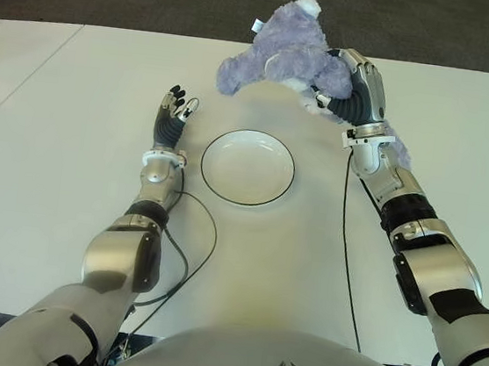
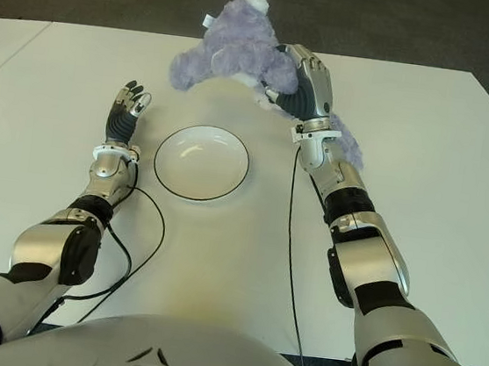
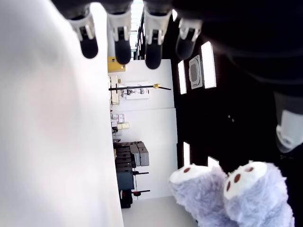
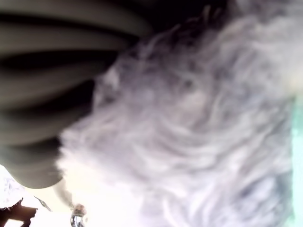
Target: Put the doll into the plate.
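Observation:
A fluffy lavender doll [image 1: 281, 56] with white paws hangs above the far part of the table, held up by my right hand [image 1: 348, 87], whose fingers are curled into its fur. In the right wrist view the fur [image 4: 199, 123] fills the picture, pressed against my fingers [image 4: 42, 118]. The white plate [image 1: 247, 167] with a thin dark rim lies flat on the table, nearer to me and a little left of the doll, with nothing in it. My left hand [image 1: 173, 111] shows left of the plate, fingers spread and holding nothing.
The white table [image 1: 69, 172] spreads wide around the plate. Two thin black cables [image 1: 204, 231] run over it from my forearms. A dark floor lies past the far edge [image 1: 155, 33]. A seam [image 1: 27, 79] splits the table at far left.

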`<state>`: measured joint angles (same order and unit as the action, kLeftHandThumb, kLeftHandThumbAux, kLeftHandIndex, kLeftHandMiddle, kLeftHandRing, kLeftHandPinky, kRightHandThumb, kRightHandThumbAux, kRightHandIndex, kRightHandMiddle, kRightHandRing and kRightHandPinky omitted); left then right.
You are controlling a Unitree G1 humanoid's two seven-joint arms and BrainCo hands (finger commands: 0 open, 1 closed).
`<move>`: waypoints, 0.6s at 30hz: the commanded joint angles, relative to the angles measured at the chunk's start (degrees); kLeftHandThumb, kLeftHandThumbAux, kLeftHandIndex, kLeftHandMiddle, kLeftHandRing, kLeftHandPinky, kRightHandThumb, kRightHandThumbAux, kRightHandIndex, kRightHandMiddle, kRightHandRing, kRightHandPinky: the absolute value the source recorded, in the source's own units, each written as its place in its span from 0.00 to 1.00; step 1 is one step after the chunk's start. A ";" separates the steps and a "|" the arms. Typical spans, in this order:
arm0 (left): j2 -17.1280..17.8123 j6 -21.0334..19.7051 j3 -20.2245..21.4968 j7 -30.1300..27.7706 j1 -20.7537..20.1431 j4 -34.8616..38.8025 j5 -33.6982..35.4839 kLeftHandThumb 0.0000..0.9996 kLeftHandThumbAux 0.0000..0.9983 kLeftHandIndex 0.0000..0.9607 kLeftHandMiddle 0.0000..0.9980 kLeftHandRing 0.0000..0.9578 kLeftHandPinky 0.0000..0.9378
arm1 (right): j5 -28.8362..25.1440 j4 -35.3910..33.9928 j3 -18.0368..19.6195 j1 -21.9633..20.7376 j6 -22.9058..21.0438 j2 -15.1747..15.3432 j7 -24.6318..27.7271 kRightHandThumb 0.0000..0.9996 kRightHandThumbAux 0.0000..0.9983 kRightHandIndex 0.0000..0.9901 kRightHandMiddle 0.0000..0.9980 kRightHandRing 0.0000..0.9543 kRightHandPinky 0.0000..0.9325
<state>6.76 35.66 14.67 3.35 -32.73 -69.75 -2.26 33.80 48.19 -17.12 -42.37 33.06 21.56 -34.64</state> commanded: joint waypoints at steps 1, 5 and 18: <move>-4.56 -7.28 -0.53 0.83 11.28 -7.81 -0.49 0.00 0.46 0.12 0.13 0.11 0.06 | 0.42 -3.88 0.05 2.71 2.10 0.46 0.82 0.41 0.73 0.76 0.86 0.91 0.92; -4.65 -7.23 -0.47 1.01 11.28 -7.81 -0.46 0.00 0.46 0.12 0.14 0.11 0.06 | 0.77 -10.01 0.16 5.22 1.43 0.59 1.69 0.41 0.74 0.76 0.87 0.91 0.92; -4.80 -7.47 -0.19 1.52 11.20 -7.88 -0.20 0.00 0.46 0.14 0.16 0.14 0.09 | 2.78 -24.07 1.00 10.23 0.78 0.87 3.80 0.42 0.74 0.76 0.87 0.92 0.94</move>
<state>6.67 35.66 14.72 3.97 -32.74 -69.75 -2.22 35.38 29.30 -16.93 -33.87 33.56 21.94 -31.81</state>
